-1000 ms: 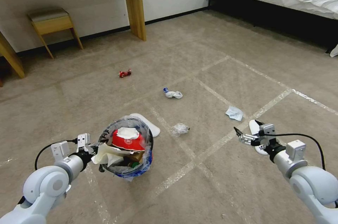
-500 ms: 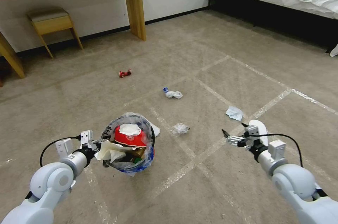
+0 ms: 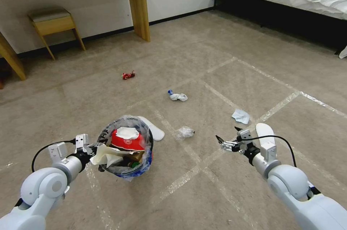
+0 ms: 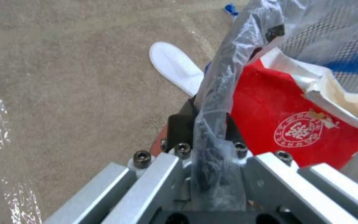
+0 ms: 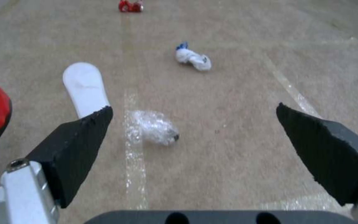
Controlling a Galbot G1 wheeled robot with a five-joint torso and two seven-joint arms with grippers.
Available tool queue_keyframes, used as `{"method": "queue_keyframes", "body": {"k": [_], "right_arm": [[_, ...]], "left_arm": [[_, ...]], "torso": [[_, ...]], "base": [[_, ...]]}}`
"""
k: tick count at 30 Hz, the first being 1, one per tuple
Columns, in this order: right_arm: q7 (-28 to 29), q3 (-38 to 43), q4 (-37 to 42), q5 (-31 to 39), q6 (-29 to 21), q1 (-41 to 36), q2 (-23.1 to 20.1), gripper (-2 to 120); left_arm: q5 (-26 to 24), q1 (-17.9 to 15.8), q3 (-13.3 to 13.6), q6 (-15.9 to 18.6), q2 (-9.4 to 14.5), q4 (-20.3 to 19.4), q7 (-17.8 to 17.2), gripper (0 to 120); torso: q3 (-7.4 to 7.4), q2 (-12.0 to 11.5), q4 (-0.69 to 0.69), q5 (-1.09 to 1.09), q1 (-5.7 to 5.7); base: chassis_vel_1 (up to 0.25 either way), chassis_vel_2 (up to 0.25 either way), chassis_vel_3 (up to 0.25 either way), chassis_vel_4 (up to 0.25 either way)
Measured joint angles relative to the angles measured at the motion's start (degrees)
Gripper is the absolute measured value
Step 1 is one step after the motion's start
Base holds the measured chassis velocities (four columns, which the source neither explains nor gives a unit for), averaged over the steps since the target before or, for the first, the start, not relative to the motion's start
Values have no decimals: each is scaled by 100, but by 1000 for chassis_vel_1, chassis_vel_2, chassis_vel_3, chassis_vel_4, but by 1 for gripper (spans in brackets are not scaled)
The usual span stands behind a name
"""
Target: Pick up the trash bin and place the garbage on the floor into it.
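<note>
Head view: left gripper, arm extended low at 8 o'clock, jaws clamped on the bag-lined rim of one small round trash bin, stuffed with a red carton and paper. Right gripper, at 4 o'clock, jaws spread wide, empty. Floor litter: one red crumpled wrapper, one white-and-blue wad, one pale-blue tissue, one clear crumpled plastic bag, two flat white slipper soles.

Left wrist view: jaws pinch the bin's clear plastic liner.

Right wrist view: black pads flank the clear bag, apart from it.

Pale grey rounded arms, black cables, silver bracketed wrists, black wedge fingertips, hex screws
</note>
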Motion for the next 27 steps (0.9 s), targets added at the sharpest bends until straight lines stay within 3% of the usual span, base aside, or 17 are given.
{"method": "queue_keyframes", "body": {"k": [27], "right_arm": [[-110,21,-102,53,111,119,14,100]], "left_arm": [[188,16,79,-63,-150,-8,-77,1]], "torso": [[0,0,1,0,-1]], "base": [[16,21,19,18]]}}
